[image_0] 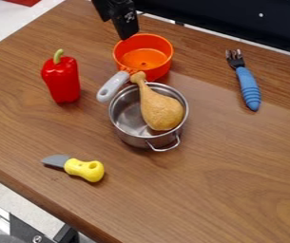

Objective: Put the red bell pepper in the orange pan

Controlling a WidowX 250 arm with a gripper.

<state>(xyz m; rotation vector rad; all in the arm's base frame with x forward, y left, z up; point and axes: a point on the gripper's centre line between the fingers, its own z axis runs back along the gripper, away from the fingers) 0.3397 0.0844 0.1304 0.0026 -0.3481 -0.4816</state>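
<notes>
Yellow-handled knife (76, 168) nearest; beyond, my pincer (127, 35) hangs by the orange pan (144, 53), whose grey handle (112, 86) points toward the camera. I can't tell its opening or hold.

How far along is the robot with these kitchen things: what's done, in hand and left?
Looks done: the drumstick sits in the metal pot. In hand: the gripper is at the orange pan, hold unclear. Perhaps left: the pepper, knife and fork, all outside both vessels, on the table.
</notes>
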